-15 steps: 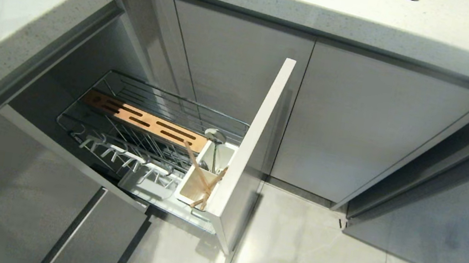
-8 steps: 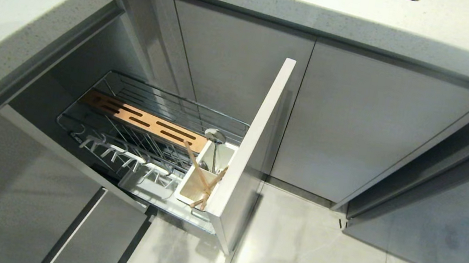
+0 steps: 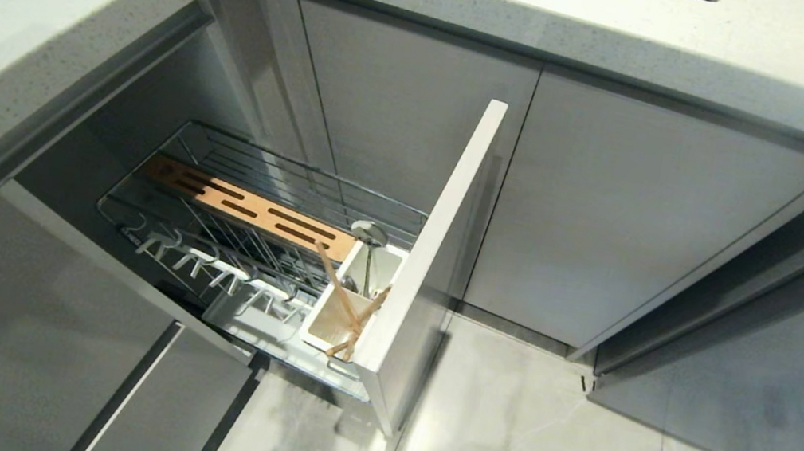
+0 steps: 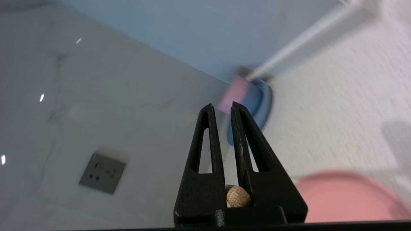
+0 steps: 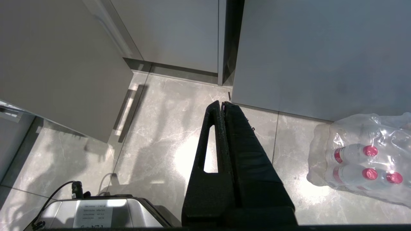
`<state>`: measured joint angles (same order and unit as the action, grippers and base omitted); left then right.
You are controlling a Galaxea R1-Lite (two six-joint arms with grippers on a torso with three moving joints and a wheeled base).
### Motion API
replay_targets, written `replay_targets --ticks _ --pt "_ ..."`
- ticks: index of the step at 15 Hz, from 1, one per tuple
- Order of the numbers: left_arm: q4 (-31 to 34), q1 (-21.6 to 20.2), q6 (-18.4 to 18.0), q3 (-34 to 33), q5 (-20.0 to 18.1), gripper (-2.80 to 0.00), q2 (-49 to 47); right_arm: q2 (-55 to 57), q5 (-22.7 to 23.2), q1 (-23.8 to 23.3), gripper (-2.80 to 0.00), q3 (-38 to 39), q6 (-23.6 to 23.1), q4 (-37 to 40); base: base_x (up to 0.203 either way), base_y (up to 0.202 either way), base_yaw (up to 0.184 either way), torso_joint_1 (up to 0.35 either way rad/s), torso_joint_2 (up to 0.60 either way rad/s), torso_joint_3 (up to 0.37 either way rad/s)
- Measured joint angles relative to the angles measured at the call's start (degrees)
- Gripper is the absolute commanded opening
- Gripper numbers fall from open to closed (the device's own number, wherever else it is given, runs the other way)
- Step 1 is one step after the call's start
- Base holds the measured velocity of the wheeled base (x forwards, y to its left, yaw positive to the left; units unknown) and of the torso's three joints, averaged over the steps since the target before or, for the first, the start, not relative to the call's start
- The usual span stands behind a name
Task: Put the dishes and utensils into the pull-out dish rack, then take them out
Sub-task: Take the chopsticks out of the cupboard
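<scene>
Task status: partly complete. The pull-out dish rack [image 3: 263, 236] stands extended from the cabinet. Its white utensil cup [image 3: 349, 306] holds the chopsticks [image 3: 349, 306] and the spoon [image 3: 368, 235], so the utensils are stowed. The plate prongs [image 3: 217, 269] carry nothing; no dish sits in the rack.

The pink plate [image 4: 346, 197] lies on the counter [image 4: 337, 112], just beside the left pincer [image 4: 221, 107]. The white bowl is not visible in any view. Whether loading or unloading is in progress cannot be determined.

Left pincer: fingers almost pressed together, a narrow gap between the tips, a small round beige thing pinched. Right pincer [image 5: 222, 103]: pressed together, parked above the floor.

Materials:
- Rack: chrome wire basket, brown slotted wooden strip [image 3: 252, 206], flat pale front panel [image 3: 439, 247].
- Chopsticks: long, thin, light wood.
- Spoon: shiny metal.
- Plate: smooth, round, flat.
- Counter: speckled pale stone.
</scene>
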<state>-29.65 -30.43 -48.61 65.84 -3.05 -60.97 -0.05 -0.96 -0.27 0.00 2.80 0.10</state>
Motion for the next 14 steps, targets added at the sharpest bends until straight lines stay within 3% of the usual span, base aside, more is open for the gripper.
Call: replay_targets --ticks 3,6,8,14 --pt "8.0 -0.6 -8.3 -0.5 -3.1 -2.80 -0.4 0.0 0.0 0.0 -2.80 0.0 0.0 0.0 0.000 0.000 0.000 0.000 0.00 0.000" --pt "19.0 -0.7 -14.9 -0.1 -2.9 -2.80 -0.7 0.0 0.0 0.0 -2.80 0.0 0.0 0.0 0.000 0.000 0.000 0.000 0.00 0.000" --pt "22.3 -0.7 -16.0 -0.1 -2.4 -2.80 -0.9 0.0 0.0 0.0 -2.80 0.0 0.0 0.0 0.000 0.000 0.000 0.000 0.00 0.000" --pt "22.0 -0.7 -15.7 0.3 -1.6 -2.80 -1.8 0.0 0.0 0.0 -2.80 0.0 0.0 0.0 0.000 0.000 0.000 0.000 0.00 0.000"
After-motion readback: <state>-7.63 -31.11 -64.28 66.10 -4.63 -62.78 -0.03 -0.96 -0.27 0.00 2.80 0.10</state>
